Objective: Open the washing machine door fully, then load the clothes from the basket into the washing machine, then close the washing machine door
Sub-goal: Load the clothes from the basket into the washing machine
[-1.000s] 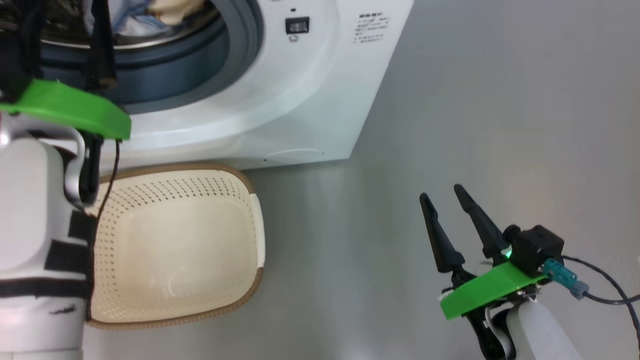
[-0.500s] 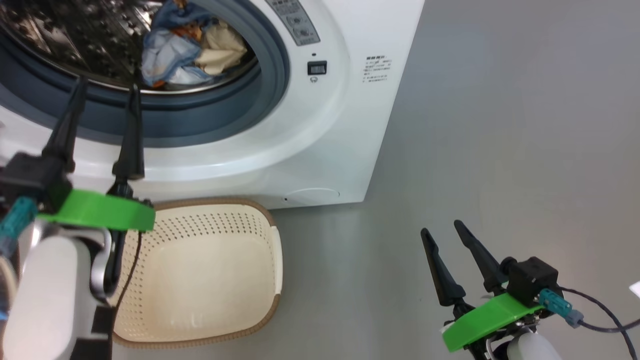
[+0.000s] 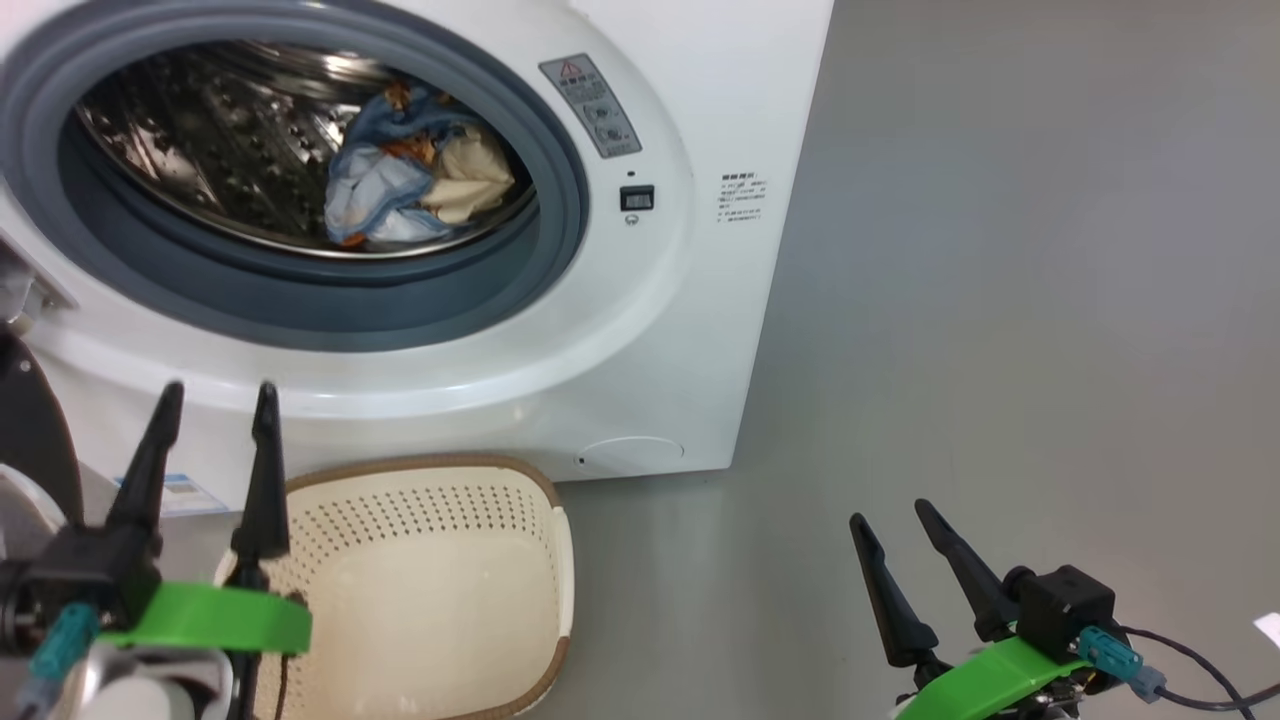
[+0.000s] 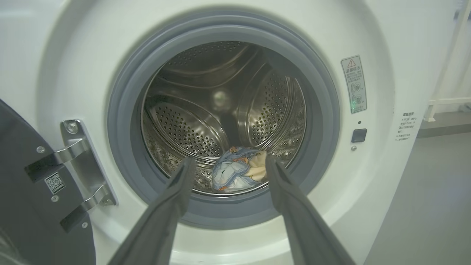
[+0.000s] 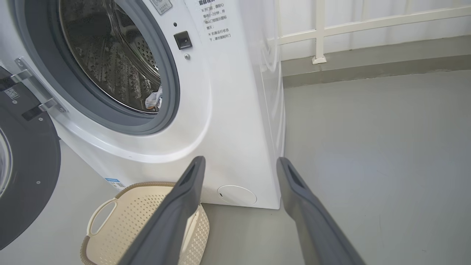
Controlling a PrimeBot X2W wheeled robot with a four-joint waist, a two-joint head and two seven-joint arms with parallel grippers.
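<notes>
The washing machine (image 3: 650, 330) stands with its mouth uncovered. The washing machine door (image 5: 25, 154) is swung wide to the left, and its dark edge (image 3: 30, 430) shows beside my left arm. The clothes (image 3: 415, 185), blue and cream, lie bunched at the drum's bottom front (image 4: 237, 173). The cream basket (image 3: 430, 465) sits empty on the floor against the machine's base (image 5: 101, 217). My left gripper (image 3: 219, 390) is open and empty, held in front of the machine below the mouth and pointing at the drum (image 4: 230, 160). My right gripper (image 3: 888, 513) is open and empty over the floor to the right (image 5: 240, 160).
Grey floor (image 3: 1000, 350) stretches to the right of the machine. A white railing (image 5: 320, 33) and a wall base run behind it. The steel door hinge (image 4: 73, 158) juts out left of the mouth. A small blue label (image 3: 185, 492) sits low on the machine's front.
The head camera has tilted up, bringing the drum into view. My left gripper has drawn back from the drum mouth to in front of the machine. The right gripper has barely moved.
</notes>
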